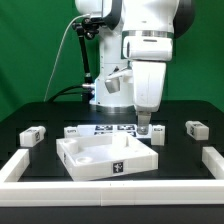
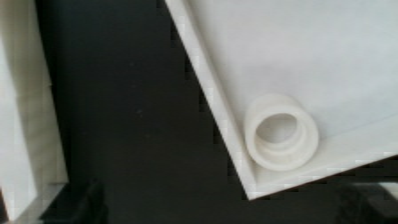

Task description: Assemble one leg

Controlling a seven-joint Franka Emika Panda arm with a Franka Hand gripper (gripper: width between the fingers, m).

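Several legs, small white blocks with tags, lie on the black table: one at the exterior view's far left (image 1: 32,135), one behind the square piece (image 1: 72,131), and two at the right (image 1: 160,133) (image 1: 196,129). My gripper (image 1: 145,127) points straight down over the back right corner of the large white rimmed square piece (image 1: 78,152). It is apart from every leg. In the wrist view my gripper (image 2: 214,208) is dim at the picture's edge, the jaws stand wide with nothing between them, and that piece's corner (image 2: 302,60) shows a round socket (image 2: 281,135).
The marker board (image 1: 112,129) lies behind the square piece. White rails bound the table at the exterior view's left (image 1: 18,163), right (image 1: 212,160) and front (image 1: 110,197). A white strip (image 2: 18,100) runs along one side of the wrist view; what it is I cannot tell.
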